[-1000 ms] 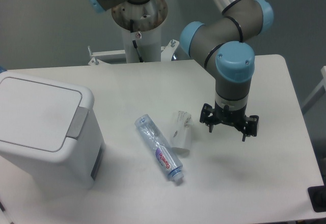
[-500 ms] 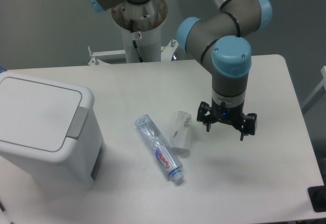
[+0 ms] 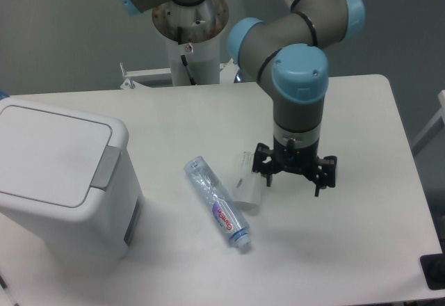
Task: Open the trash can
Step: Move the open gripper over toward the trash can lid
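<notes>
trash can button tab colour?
Grey tab on the white trash can, fixed camera view.

I have one fixed camera, mounted high and looking steeply down at the white table (image 3: 361,250) from its front edge. It faces toward the arm's base post (image 3: 189,38), which stands at the far side, top centre of frame, with grey floor behind it. The view sits at middle range: nearly the whole tabletop fits, though its left and bottom edges are cropped. The trash can (image 3: 59,177) is cut off at the left border, closest to the lens. The gripper (image 3: 293,175) hangs right of centre, seen from above. No second view is available for comparison.
</notes>
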